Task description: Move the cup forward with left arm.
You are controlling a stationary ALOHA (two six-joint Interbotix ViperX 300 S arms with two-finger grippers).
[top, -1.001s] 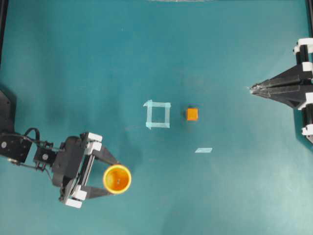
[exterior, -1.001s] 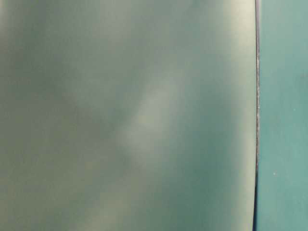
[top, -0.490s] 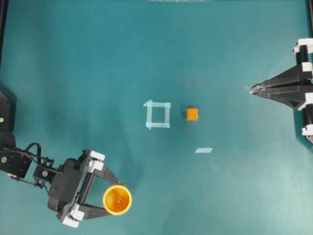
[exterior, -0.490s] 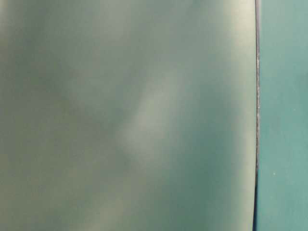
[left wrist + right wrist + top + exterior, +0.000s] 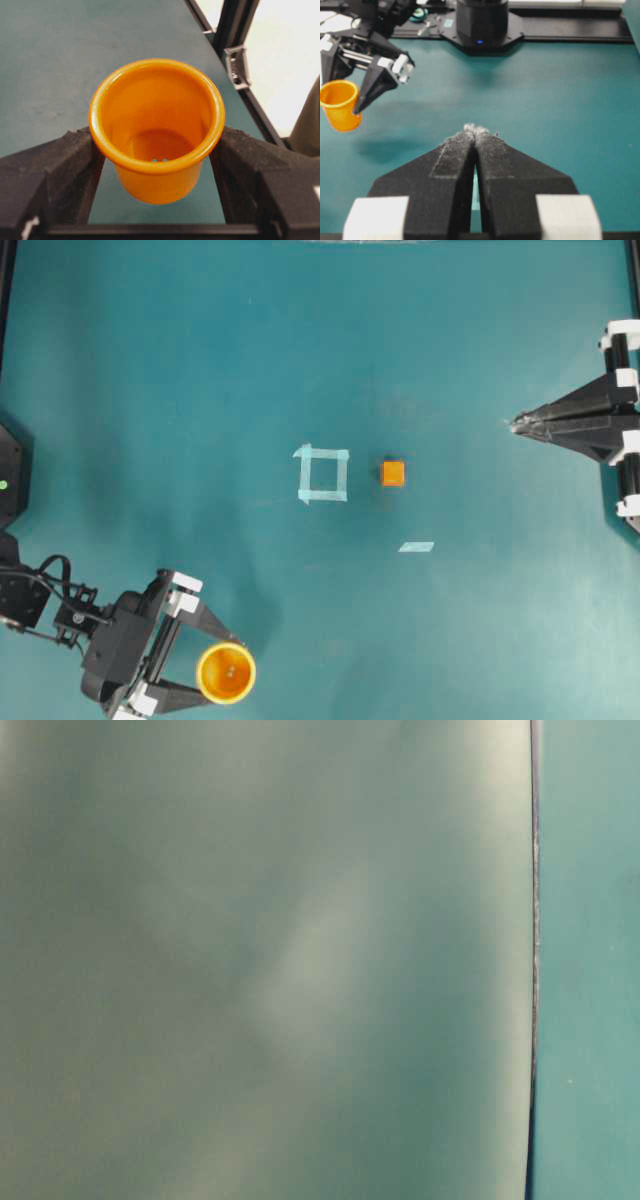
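Observation:
The orange-yellow cup (image 5: 226, 673) sits between the fingers of my left gripper (image 5: 224, 672) near the bottom left edge of the overhead view. In the left wrist view the cup (image 5: 156, 125) is upright and empty, and both black fingers (image 5: 60, 165) press under its rim. The gripper is shut on it. The right wrist view shows the cup (image 5: 339, 105) held a little above the table, over its shadow. My right gripper (image 5: 515, 424) rests shut and empty at the far right, and also shows in its own wrist view (image 5: 476, 129).
A small orange cube (image 5: 393, 473) stands beside a pale tape square (image 5: 322, 474) at mid-table. A tape strip (image 5: 416, 547) lies below them. A black frame rail (image 5: 235, 30) runs along the table edge near the cup. The table-level view is a blank blur.
My left gripper has carried the cup toward the bottom edge of the overhead view and slightly left. The right arm, the cube and the tape have not moved.

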